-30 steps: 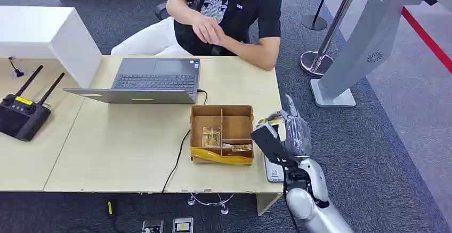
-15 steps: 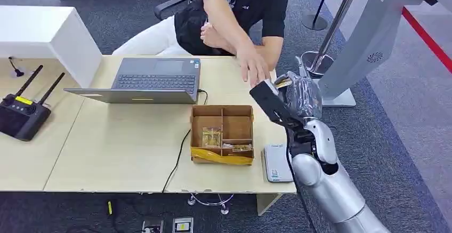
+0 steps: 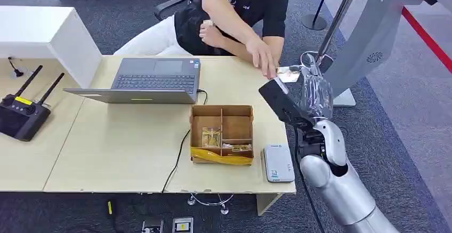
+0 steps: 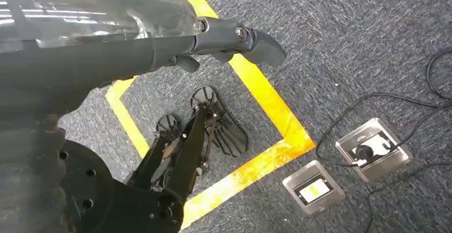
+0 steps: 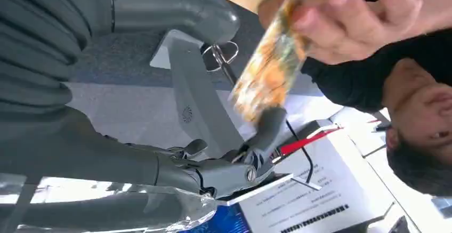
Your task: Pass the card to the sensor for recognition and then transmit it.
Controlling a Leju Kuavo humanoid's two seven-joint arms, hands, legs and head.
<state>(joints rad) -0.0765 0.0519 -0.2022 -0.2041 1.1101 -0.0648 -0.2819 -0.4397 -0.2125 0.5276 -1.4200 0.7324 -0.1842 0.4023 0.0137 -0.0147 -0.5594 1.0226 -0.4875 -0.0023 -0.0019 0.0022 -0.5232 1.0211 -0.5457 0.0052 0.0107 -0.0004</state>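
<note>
One card (image 3: 288,76) is being pinched by the right hand (image 3: 314,91) at the table (image 3: 128,147) edge. A person's hand (image 3: 265,59) is touching the card. The left hand (image 4: 160,35) is hanging with fingers curled, holding nothing.

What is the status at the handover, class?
Right hand holds card out. Person's hand touching card. Left hand hangs empty over floor. Card reader on table; path clear.

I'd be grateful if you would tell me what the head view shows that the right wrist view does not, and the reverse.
Head view alone: the table with the laptop, the cardboard box, the white card reader near the table's edge and the black remote.

Right wrist view alone: a close, blurred look at the card's orange face, and printed sheets behind it.

Both: the right robot hand holding up the card, the person's hand reaching it, and the grey kiosk stand.
</note>
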